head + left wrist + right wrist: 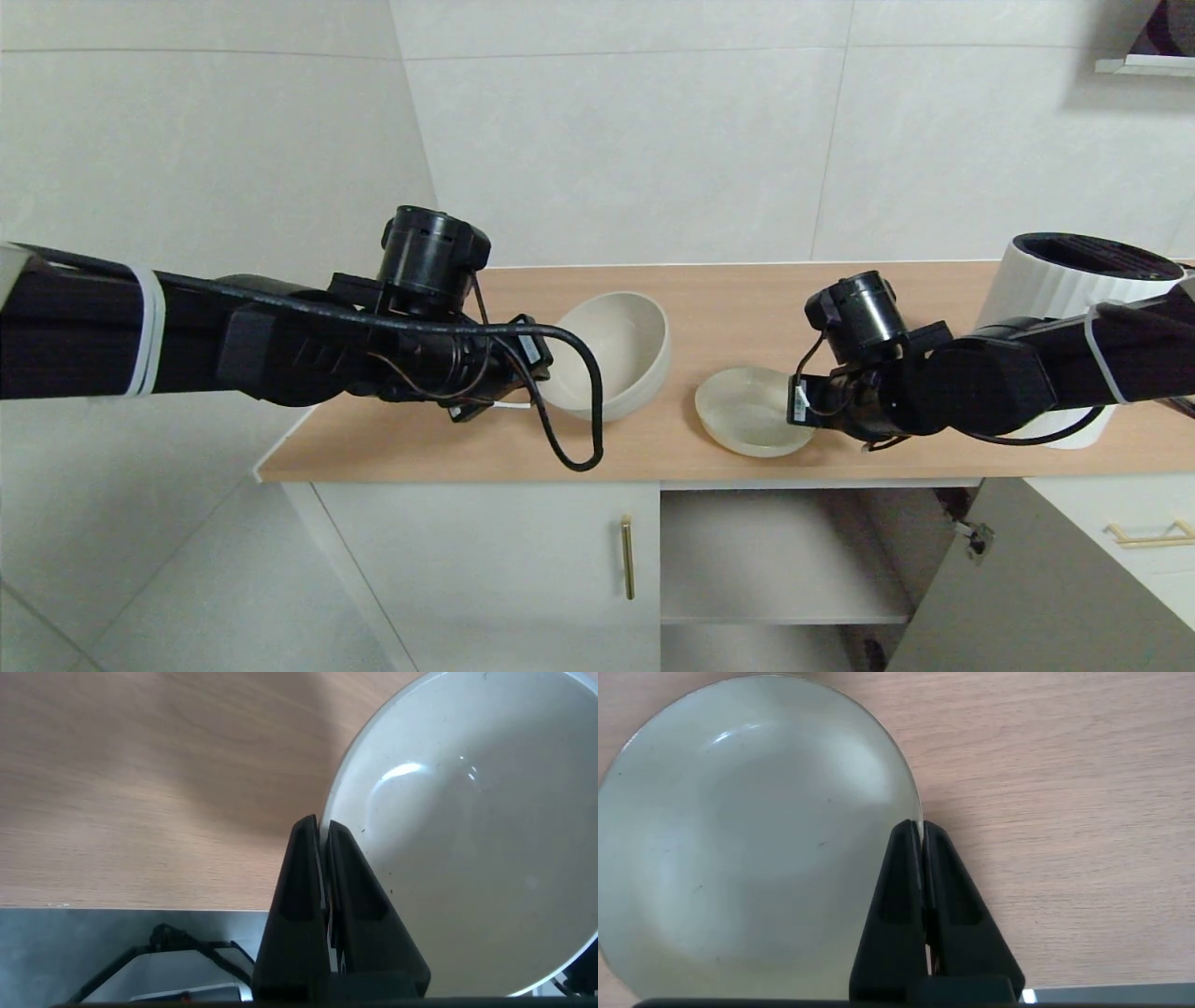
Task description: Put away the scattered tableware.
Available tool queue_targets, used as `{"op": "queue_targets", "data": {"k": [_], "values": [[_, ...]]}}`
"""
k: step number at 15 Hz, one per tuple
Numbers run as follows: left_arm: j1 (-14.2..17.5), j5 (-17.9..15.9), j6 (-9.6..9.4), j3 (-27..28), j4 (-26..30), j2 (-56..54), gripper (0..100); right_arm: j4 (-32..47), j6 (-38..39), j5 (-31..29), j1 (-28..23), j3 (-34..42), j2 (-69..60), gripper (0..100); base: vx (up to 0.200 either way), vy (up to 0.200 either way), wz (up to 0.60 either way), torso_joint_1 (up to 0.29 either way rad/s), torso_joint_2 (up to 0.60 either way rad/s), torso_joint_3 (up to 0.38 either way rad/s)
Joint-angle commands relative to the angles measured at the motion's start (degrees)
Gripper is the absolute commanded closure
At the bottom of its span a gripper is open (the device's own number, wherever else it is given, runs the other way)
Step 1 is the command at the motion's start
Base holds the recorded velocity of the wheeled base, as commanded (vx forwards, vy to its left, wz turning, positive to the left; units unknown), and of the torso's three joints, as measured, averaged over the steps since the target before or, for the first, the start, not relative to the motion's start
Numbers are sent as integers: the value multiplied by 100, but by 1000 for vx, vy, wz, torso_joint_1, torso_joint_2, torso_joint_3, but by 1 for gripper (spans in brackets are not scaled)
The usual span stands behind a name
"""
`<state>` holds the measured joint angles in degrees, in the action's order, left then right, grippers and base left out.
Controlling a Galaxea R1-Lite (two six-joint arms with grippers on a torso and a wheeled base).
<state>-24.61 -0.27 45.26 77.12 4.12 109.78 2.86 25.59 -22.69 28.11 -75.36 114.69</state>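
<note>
Grasps looked set: left gripper (320,826) clenched on the cream bowl (467,831), right gripper (922,829) on the shallow dish (757,831); next, I judged, the cabinet shelf (775,560) at six o'clock.

Bare bench (747,299) wood runs behind the bowl (621,345) and the dish (747,411) up to the tiled wall (635,140), centre frame. A narrow bare strip separates bowl and dish. At right of frame a white ribbed canister (1055,280) blocks the bench end. The left claw (323,833) clamps the bowl rim, and the right claw (921,833) clamps the dish rim. At lower centre the cabinet compartment (775,551) stands open. Its door (1027,588) juts out at lower right.
</note>
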Motion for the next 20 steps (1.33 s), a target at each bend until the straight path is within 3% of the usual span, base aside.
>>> {"op": "queue_targets", "data": {"k": [1,3,5,10,12,14,16,20], "values": [[0,0,0,-48,-8,-70,100,12,-1,1,1,22,-122,100,0,0,0,0,0,0],[0,0,-9,-171,1,-193,100,56,-10,54,-7,153,-395,100,0,0,0,0,0,0],[-8,-17,-79,-654,-25,-492,100,48,-54,282,-43,558,-852,100,0,0,0,0,0,0],[-8,-246,-914,-1445,-43,-1178,100,118,-186,1144,-130,1050,-1898,100,0,0,0,0,0,0],[-8,-377,-1116,-1770,-43,-1406,100,417,-282,1381,-130,1147,-2135,100,0,0,0,0,0,0],[-8,-509,-1477,-2016,-43,-1573,100,865,-274,1548,-130,1138,-2267,100,0,0,0,0,0,0],[-8,-501,-1600,-2060,-43,-1600,100,953,-274,1548,-130,1147,-2346,100,0,0,0,0,0,0],[-17,-492,-1608,-2078,-43,-1600,100,944,-309,1548,-130,1270,-2416,100,-100,0,0,1,4,-1]]}}
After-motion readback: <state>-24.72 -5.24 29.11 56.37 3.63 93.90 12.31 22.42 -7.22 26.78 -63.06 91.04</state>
